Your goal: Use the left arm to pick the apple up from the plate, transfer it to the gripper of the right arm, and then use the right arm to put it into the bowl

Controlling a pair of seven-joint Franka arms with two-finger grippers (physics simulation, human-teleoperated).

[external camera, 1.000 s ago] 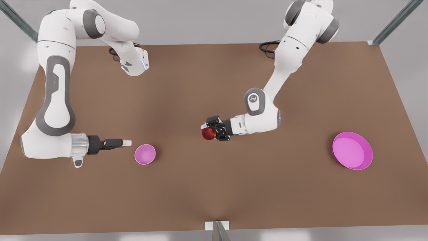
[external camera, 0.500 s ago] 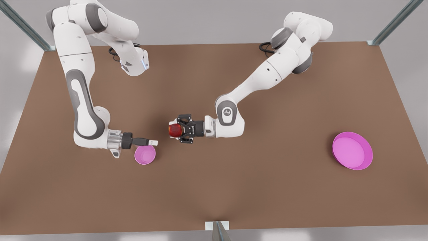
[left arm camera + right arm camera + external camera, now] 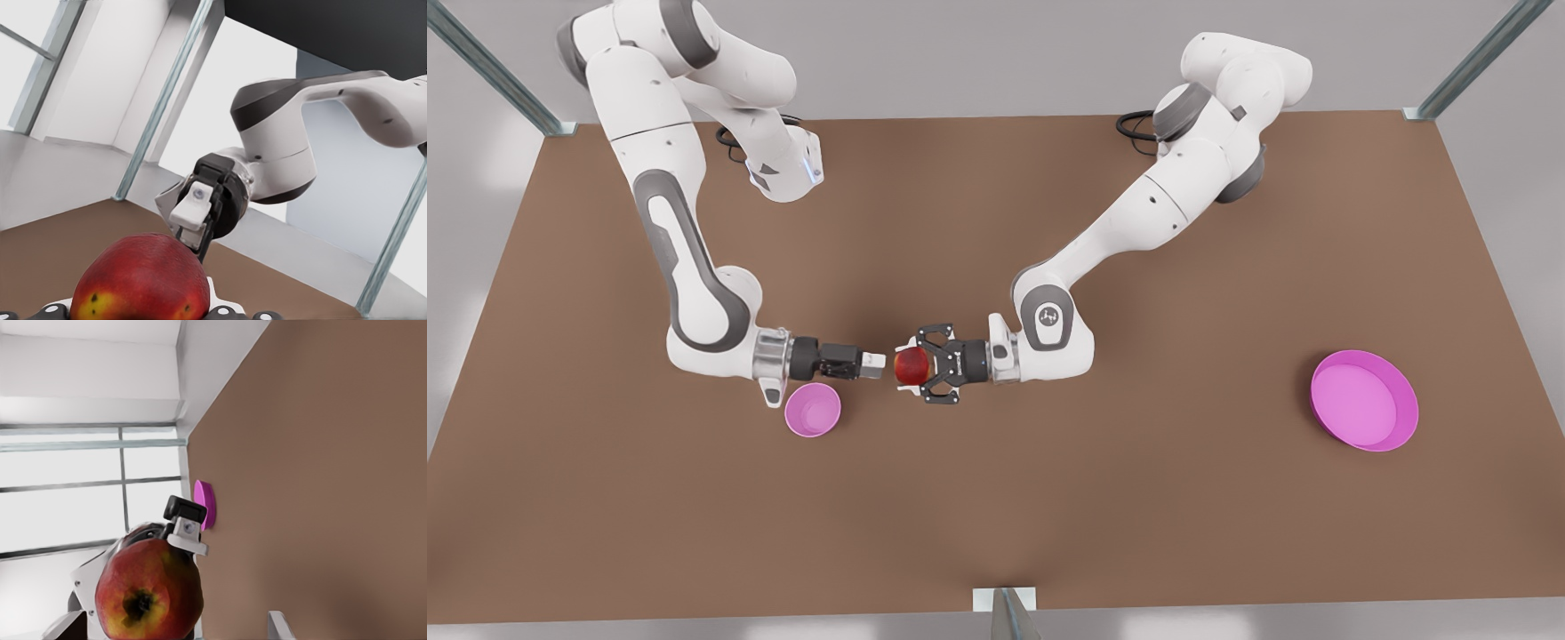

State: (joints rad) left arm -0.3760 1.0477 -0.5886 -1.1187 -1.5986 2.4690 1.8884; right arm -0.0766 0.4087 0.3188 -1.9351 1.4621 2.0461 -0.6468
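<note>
As the brown worktop (image 3: 996, 498) takes most of the front view, it carries two pink dishes far from each other. The plate (image 3: 1364, 400) lies at the right side of the frame, well apart from both arms, and nothing lies in it. The bowl (image 3: 813, 410) stands at the lower left of the centre, just under the wrist of the arm that comes from the upper left, and nothing is in it either.

The two arms reach toward the middle of the frame and their ends face each other on a nearly level line. The left tool (image 3: 913, 366) belongs to the arm from the upper right. Its black fingers are closed around the apple (image 3: 911, 365), one above and one below it in the frame, and hold it in the air over the worktop, a little left of the centre. The right tool (image 3: 874, 364) is just beside the apple on its left and I cannot tell if it touches it. In the right wrist view its own fingertips (image 3: 279, 625) stand wide apart at the lower edge, and the apple (image 3: 148, 590) is near them.

The apple is nearly round, so no long axis is clear. In that same view its dark pit faces the camera of the right tool, with yellow skin around the pit.
</note>
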